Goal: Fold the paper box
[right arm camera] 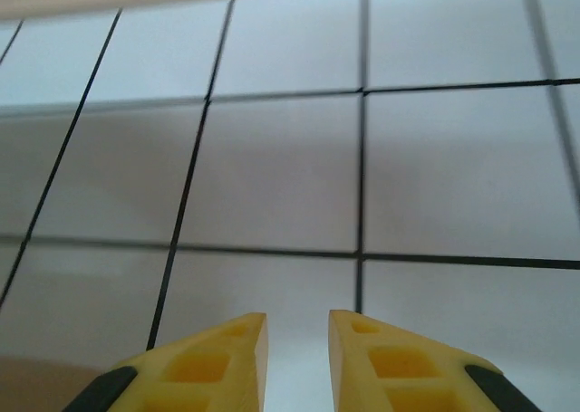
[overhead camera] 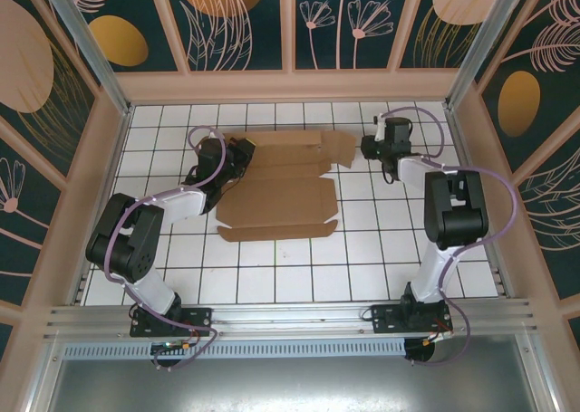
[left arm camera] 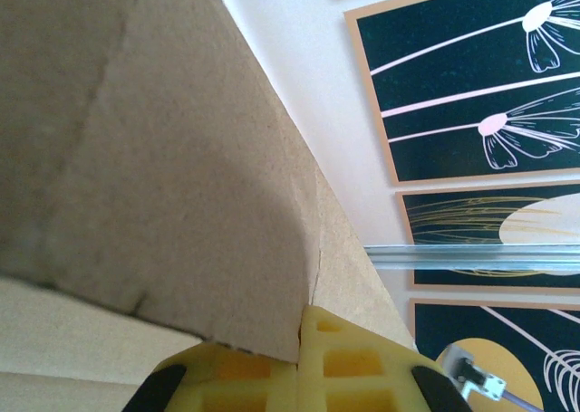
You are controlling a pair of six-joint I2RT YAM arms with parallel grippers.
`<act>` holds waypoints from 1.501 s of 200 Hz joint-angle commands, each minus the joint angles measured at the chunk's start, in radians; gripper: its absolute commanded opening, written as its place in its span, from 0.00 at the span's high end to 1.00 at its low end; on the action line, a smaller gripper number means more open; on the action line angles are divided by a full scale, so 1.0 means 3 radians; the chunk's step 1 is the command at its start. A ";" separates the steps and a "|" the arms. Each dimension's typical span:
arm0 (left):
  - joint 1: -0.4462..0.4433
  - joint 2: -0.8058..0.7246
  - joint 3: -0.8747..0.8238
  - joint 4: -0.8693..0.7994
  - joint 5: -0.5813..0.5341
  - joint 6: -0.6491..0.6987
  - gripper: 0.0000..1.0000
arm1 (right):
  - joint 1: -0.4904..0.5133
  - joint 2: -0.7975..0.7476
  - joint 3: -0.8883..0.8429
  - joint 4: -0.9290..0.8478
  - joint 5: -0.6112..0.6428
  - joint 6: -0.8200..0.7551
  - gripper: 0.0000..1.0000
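left gripper [left arm camera: 295,341] has its yellow fingers [left arm camera: 355,367] drawn together on an edge of the paper box [left arm camera: 163,158]; in the left wrist view the brown cardboard drops between the two pads, hides part of one of them and rises steeply away from the camera. from above, this gripper [overhead camera: 242,152] sits at the far left corner of the paper box [overhead camera: 281,195], which lies mostly flat near the middle of the white tiled table [overhead camera: 272,267], with creased panels and flaps spread toward the back wall. right gripper [right arm camera: 297,321] is parted by a narrow gap with nothing between the pads, hanging above bare tiles [right arm camera: 272,158]. seen from above, it [overhead camera: 367,146] is just beside the sheet's far right flap, and whether it touches the flap cannot be told.
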 commanded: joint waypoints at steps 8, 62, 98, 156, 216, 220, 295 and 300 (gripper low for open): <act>-0.0014 0.0084 0.0003 -0.0301 0.0127 0.0103 1.00 | 0.0056 -0.0095 -0.0116 0.0288 -0.0651 -0.0812 0.75; -0.0014 0.0084 0.0023 -0.0266 0.0163 0.0076 1.00 | 0.0096 -0.0236 -0.0325 0.0330 -0.1242 -0.1200 0.76; -0.0014 0.0190 0.0151 -0.0334 0.0159 0.0044 1.00 | 0.0206 -0.0420 -0.0506 0.0443 -0.1369 -0.1153 0.74; -0.0014 0.0235 0.0408 -0.0452 0.0155 -0.0034 1.00 | 0.0328 -0.0440 -0.0557 0.0428 -0.1518 -0.1025 0.70; -0.0009 0.0383 0.0701 -0.0518 0.0343 -0.0118 1.00 | 0.0347 -0.0342 -0.0448 0.0411 -0.1668 -0.0951 0.69; -0.0012 0.0388 0.0727 -0.0549 0.0350 -0.0115 1.00 | 0.0347 -0.0334 -0.0440 0.0411 -0.1675 -0.0961 0.69; 0.0077 0.0463 0.1062 -0.0939 0.0743 -0.0194 1.00 | 0.0296 -0.0245 -0.0305 0.0277 -0.1814 -0.1011 0.70; 0.0078 0.0471 0.1061 -0.0942 0.0737 -0.0188 1.00 | 0.0298 -0.0235 -0.0296 0.0275 -0.1814 -0.1005 0.70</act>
